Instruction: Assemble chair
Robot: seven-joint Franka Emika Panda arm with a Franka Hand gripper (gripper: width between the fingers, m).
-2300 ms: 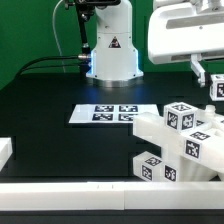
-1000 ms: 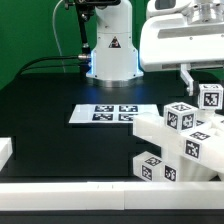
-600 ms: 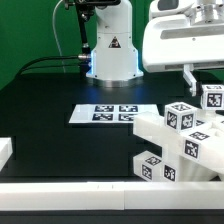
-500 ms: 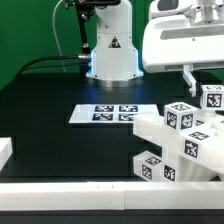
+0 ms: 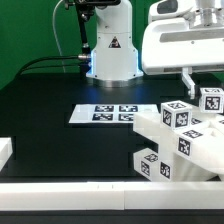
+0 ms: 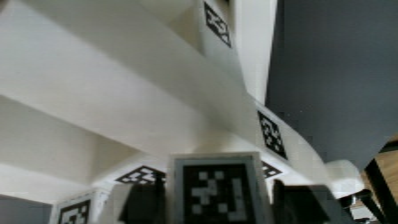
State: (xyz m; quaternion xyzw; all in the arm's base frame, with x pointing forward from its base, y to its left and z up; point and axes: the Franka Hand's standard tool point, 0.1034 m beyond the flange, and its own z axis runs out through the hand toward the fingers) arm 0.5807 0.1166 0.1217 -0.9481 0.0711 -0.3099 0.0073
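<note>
- Big white gripper housing [image 5: 186, 45] cut off by the exterior view's right edge and top, so most of the hand hidden; only one light grey finger [image 5: 187, 78] clearly showing, poking down beside a tagged white block [image 5: 210, 100].
- Wrist view filled almost edge to edge with blurry white chair parts [image 6: 125, 100], hard to sort out which piece is which; a tagged block [image 6: 217, 188] sitting between two dark fingers [image 6: 143, 205], one either side and hard against it.
- Jaws partly apart, clamped on that tagged block, going by the wrist view.
- White robot base [image 5: 110, 45] with a warning triangle standing at the back of the black table [image 5: 60, 95], well apart from the parts.
- Flat white marker board [image 5: 103, 114] lying mid-table, just beside the chair pile.
- Plain white edge rail [image 5: 70, 192] along the front, a small white block [image 5: 4, 150] at the exterior view's left.
- Small white plastic chair [image 5: 175, 145] in chunky pieces with black-and-white square tags, bunched at the exterior view's lower right, partly out of frame.
</note>
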